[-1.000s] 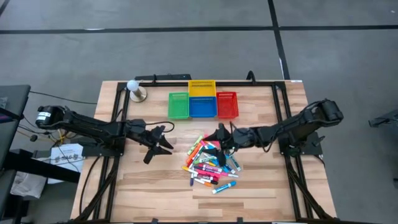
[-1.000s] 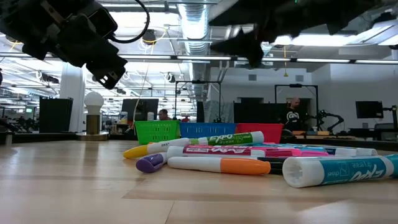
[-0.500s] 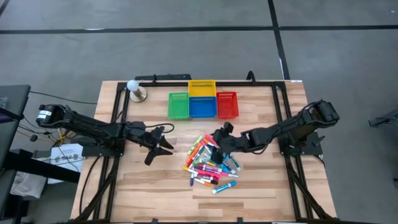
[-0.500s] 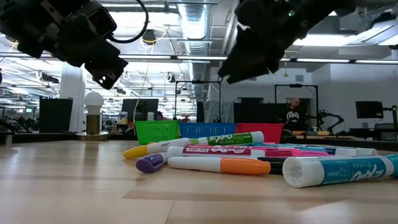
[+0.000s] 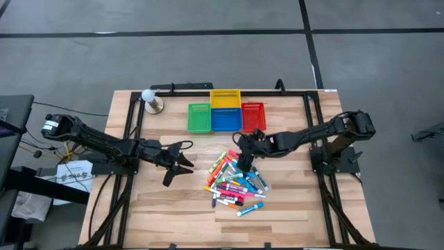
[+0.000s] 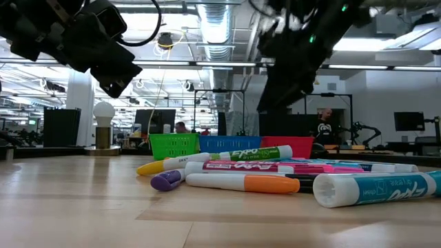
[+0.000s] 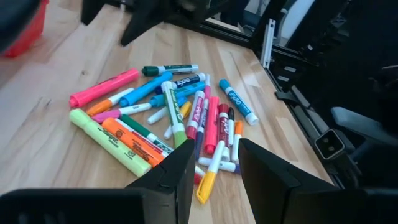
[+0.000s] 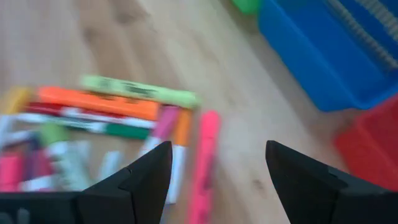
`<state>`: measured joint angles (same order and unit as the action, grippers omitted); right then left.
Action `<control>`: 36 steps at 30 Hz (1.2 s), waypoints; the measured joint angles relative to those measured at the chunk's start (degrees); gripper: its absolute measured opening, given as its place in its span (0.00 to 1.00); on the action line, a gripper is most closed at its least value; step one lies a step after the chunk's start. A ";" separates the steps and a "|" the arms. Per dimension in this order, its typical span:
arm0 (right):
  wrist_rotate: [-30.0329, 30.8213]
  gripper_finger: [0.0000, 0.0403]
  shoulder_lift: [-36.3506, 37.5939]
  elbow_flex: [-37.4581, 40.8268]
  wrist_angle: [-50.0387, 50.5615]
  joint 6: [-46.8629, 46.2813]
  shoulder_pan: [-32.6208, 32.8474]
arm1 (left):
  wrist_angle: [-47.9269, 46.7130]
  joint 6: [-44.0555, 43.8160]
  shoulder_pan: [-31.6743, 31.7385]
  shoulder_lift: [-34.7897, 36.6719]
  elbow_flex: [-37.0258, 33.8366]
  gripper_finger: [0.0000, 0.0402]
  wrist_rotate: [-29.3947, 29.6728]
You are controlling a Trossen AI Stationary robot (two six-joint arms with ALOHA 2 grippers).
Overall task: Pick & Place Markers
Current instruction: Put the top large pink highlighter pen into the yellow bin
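Note:
The markers [image 5: 234, 182] lie in a loose pile on the wooden table, near its middle, with caps in pink, orange, green, blue and red. They also show in the low view [image 6: 248, 167] and in the left wrist view [image 7: 174, 121]. My right gripper [image 5: 243, 161] hangs open over the far edge of the pile, tipped down toward it [image 8: 217, 149]; pink, orange and green markers [image 8: 124, 102] lie below its fingers. My left gripper [image 5: 182, 158] is open and waits above the table left of the pile [image 7: 216, 146].
Four small baskets stand beyond the pile: green [image 5: 199, 118], yellow [image 5: 225, 98], blue [image 5: 226, 119] and red [image 5: 253, 117]. A white ball on a brass base [image 5: 149, 101] sits at the far left. Bare wood lies near the table's front edge [image 5: 173, 208].
My right gripper has swung from lying level and pointing toward the table's left to tipping steeply down over the far side of the marker pile, while its wrist moved toward the baskets. The markers have stayed where they were.

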<state>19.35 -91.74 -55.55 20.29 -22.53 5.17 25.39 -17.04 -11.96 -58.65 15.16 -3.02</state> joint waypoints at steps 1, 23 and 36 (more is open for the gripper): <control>0.94 0.62 -0.47 0.00 0.48 0.01 -0.59 | 0.08 0.00 -0.35 0.00 0.00 0.30 0.35; -4.59 0.29 -5.33 0.10 -0.65 -2.51 -1.41 | 1.26 0.16 -1.85 0.00 0.00 0.30 3.03; -9.11 0.36 -9.01 0.02 -2.96 -2.53 -1.99 | 1.68 0.24 -1.83 -0.02 0.00 0.30 3.03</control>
<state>10.24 -100.75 -55.53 17.32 -25.05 3.18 27.07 -16.80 -13.78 -58.67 15.16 0.01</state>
